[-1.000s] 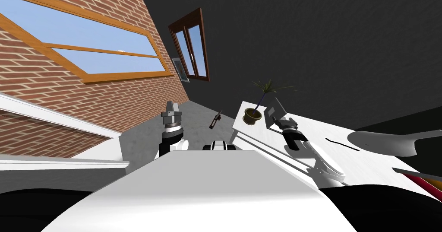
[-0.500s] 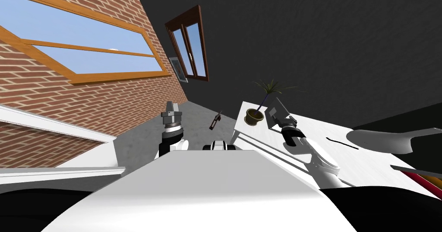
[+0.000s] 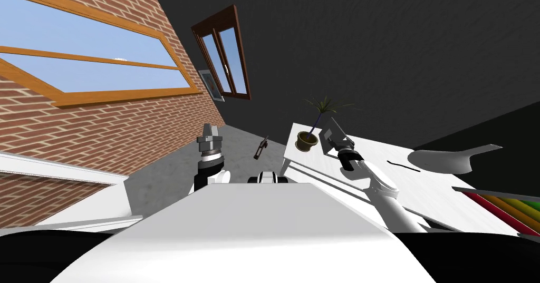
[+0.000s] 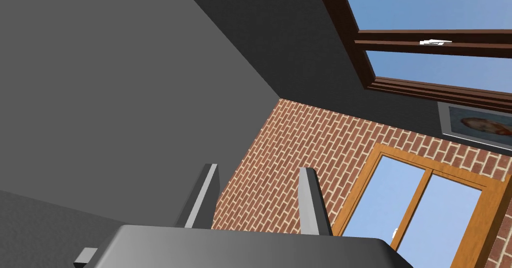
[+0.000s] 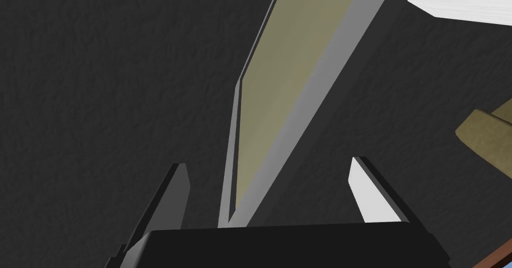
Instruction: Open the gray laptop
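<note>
- Left gripper (image 3: pixel 209 131): raised, well apart from the gray laptop (image 3: pixel 333 131); fingers narrowly apart, holding nothing.
- Right gripper (image 5: pixel 270 164): fingers spread wide around the laptop lid's edge, not clamping it.
- Laptop: lid raised, on the white table (image 3: pixel 422 187), potted plant (image 3: pixel 307 139) just beside it.

Brick wall (image 3: pixel 132 132), dark wall (image 3: pixel 395 42), white table (image 3: pixel 432 190)
</note>
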Available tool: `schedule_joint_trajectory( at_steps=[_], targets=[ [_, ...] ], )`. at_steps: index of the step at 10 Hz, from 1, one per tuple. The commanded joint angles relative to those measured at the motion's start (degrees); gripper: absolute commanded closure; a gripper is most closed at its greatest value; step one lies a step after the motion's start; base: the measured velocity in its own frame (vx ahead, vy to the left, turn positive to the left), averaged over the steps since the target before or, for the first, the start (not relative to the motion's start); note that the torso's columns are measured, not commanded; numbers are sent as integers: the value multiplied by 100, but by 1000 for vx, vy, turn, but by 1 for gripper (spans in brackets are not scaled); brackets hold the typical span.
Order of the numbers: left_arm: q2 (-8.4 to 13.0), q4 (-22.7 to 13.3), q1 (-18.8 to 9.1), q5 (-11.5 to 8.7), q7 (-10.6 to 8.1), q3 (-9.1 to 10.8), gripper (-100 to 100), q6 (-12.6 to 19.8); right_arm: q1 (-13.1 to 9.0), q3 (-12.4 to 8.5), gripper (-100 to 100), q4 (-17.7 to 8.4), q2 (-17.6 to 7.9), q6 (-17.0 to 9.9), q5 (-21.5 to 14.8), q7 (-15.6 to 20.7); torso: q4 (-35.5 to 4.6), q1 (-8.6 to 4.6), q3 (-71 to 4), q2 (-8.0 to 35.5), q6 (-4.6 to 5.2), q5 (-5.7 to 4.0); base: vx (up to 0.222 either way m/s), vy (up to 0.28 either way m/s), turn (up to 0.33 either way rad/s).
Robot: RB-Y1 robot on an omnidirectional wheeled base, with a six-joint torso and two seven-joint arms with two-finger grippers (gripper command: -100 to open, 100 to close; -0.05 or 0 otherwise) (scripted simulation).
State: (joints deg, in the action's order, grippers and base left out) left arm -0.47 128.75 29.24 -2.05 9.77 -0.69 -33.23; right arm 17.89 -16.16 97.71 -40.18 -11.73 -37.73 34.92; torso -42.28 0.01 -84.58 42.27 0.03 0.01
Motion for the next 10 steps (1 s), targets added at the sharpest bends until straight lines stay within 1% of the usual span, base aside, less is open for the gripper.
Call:
schedule_joint_trajectory(
  at_steps=[1, 2, 4, 6, 10],
  targets=[
    [0, 0, 0, 0, 0, 0, 0, 0, -176, 102, -100, -142, -91, 4, 23, -1, 0, -1, -1, -1, -5, -1, 8, 3, -12],
    [0, 0, -1, 0, 0, 0, 0, 0, -37, 23, 100, -30, -31, -13, 16, -2, -1, -1, 2, 4, -4, -1, -6, -2, 176],
    [0, 0, -2, 0, 0, -1, 0, 0, 176, -136, 100, 97, 86, 19, -17, -9, 11, 5, 0, -3, -14, -8, -12, -10, 118],
    [0, 0, -1, 0, 0, -1, 0, 0, 389, -295, 100, 224, 203, 50, -49, -15, 11, -3, 5, 5, 12, -14, -9, 5, 98],
    [0, 0, -1, 0, 0, -1, 0, 0, 814, -614, 100, 479, 436, 113, -115, -27, 7, -27, 7, 10, 18, -16, -11, 4, 92]
  ],
)
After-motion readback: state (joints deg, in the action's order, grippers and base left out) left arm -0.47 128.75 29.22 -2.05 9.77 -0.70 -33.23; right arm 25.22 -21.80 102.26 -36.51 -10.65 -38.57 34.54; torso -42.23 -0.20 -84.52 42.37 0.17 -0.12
